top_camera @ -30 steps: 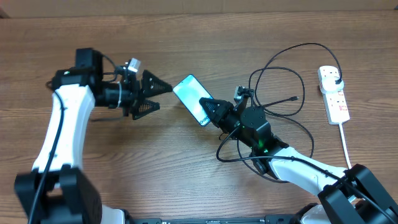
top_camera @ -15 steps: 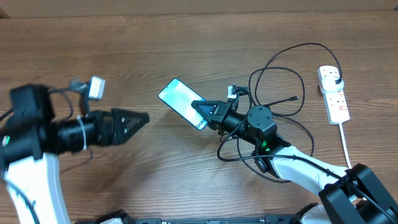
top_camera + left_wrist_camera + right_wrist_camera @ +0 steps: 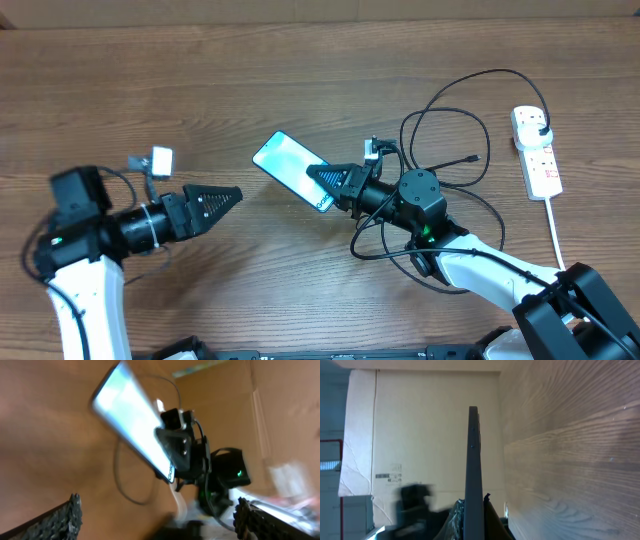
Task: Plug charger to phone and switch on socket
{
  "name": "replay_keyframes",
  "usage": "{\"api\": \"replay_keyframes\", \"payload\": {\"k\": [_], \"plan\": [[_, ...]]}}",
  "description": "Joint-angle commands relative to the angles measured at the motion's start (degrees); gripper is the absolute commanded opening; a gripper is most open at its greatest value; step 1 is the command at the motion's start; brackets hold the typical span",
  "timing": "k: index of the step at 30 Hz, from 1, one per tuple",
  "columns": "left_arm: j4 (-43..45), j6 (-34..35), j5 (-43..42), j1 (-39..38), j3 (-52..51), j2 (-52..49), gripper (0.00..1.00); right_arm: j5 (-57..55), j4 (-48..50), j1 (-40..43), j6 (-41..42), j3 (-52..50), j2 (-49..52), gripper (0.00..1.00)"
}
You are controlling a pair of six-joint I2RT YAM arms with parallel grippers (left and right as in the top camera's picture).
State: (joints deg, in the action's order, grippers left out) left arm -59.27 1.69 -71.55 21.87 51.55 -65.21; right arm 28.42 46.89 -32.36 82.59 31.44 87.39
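While the phone (image 3: pixel 288 166) hangs mid-table: right gripper (image 3: pixel 323 184) pinches its 4 o'clock end, screen up.
Left gripper (image 3: pixel 230 194): fingers spread, empty, at the phone's 8 o'clock.
Charger (image 3: pixel 450 125): loops at 3 o'clock.
Tip (image 3: pixel 472 158): lies free; best fetched once the left gripper has taken the phone's free end, and entered squarely, phone steady.
Socket (image 3: pixel 536 152): far 3 o'clock.
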Motion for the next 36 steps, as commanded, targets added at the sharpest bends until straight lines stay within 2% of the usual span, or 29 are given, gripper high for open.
{"api": "replay_keyframes", "payload": {"k": [1,6,10,12,18,24,30,34,35,36], "plan": [[1.3,17.2,-7.0,0.0,-5.5,-2.7,1.0,-1.9,1.1,0.6,1.7,1.2,-0.9,0.04],[1.3,19.8,-7.1,-0.1,-7.5,-7.2,1.0,-4.3,-2.8,-0.3,13.5,1.3,-0.9,0.04],[4.3,27.2,-6.4,-0.2,-7.5,-8.2,0.99,-2.8,-4.1,-2.6,20.3,1.3,-0.9,0.04],[6.2,33.2,-2.3,-0.2,-7.5,-8.2,1.0,-2.4,-3.9,-4.7,24.3,1.2,-0.9,0.04],[6.9,43.7,4.5,-2.8,-7.5,-8.2,0.97,-2.4,-3.7,-8.2,25.7,1.3,-0.9,0.04],[15.9,53.1,6.2,-8.8,-7.5,-8.2,0.9,-2.4,-3.9,-10.5,25.7,1.3,-0.9,0.04],[25.9,63.1,9.8,-14.0,-7.5,-8.2,0.79,-2.2,-4.0,-10.7,26.8,1.2,-0.9,0.04],[27.2,65.7,13.1,-16.1,-7.5,-8.2,0.62,-1.9,-4.2,-10.7,28.2,1.3,-0.9,0.04],[27.4,66.7,13.8,-16.8,-7.5,-8.2,0.54,-1.9,-5.1,-10.7,28.5,1.3,-0.9,0.04],[27.6,67.1,13.8,-17.1,-7.5,-8.2,0.5,-1.9,-5.7,-10.7,28.7,1.3,-0.9,0.04]]}}
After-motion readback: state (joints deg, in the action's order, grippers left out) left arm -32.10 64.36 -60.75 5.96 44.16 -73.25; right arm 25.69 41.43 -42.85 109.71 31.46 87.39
